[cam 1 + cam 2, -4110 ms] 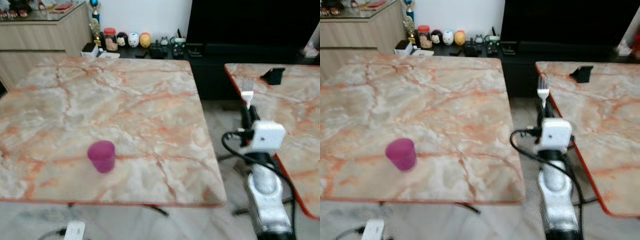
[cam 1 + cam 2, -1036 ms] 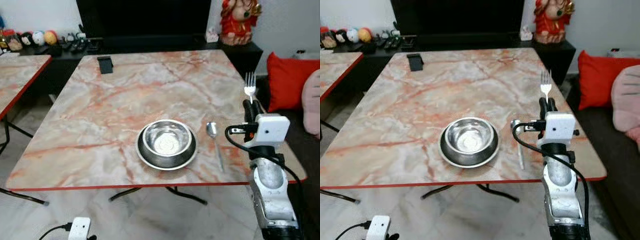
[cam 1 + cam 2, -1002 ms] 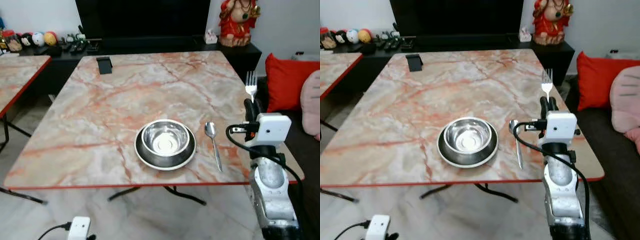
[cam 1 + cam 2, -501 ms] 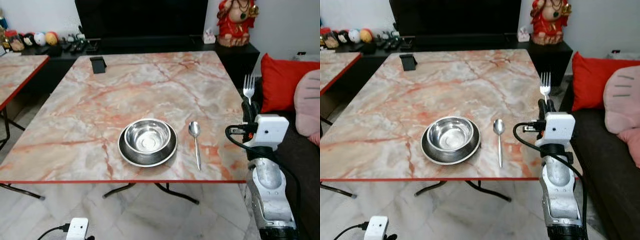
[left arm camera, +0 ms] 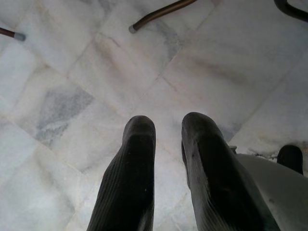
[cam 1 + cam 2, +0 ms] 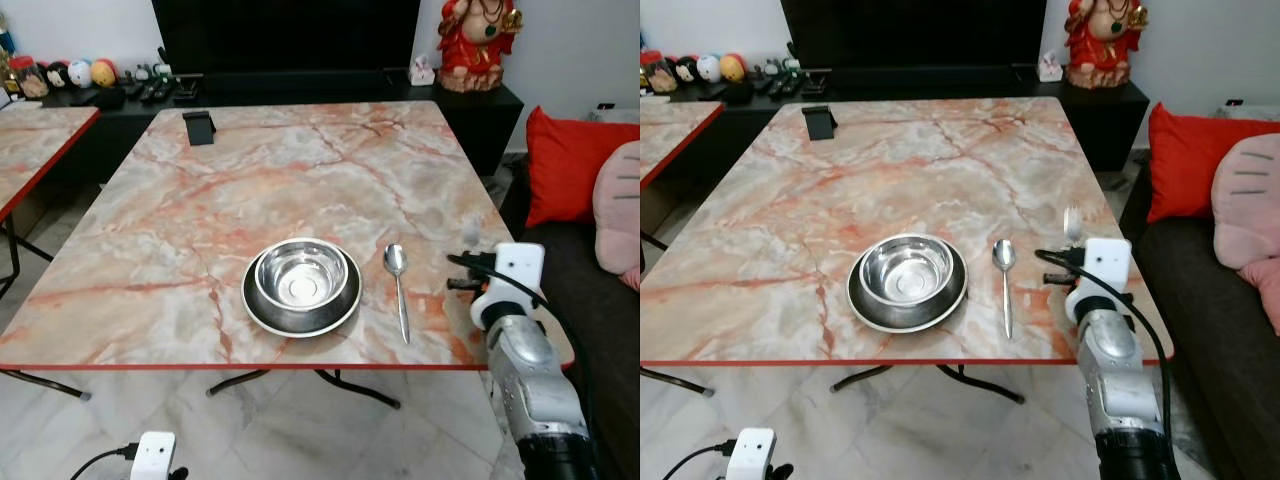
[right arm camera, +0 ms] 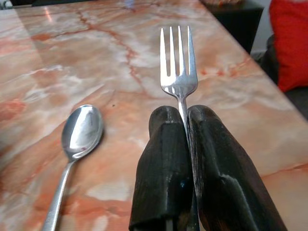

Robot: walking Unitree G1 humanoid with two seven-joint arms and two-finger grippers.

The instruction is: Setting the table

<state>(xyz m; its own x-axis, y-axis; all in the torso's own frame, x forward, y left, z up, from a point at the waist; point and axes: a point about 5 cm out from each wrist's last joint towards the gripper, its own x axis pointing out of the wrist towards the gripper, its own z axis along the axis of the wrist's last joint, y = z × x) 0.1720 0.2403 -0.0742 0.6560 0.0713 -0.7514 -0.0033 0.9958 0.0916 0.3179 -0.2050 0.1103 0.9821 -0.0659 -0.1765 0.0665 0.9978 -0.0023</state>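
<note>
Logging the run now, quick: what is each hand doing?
Left hand: hangs idle over the floor, fingers slightly apart, holding nothing.
Right hand: shut on the fork, over the table beside the spoon.

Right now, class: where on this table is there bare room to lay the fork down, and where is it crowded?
Bare marble lies between the spoon and the table's right edge, where the right pincer holds the fork. The stretch from the bowl on its plate to the black stand is bare too. Bowl-to-spoon is tight.
</note>
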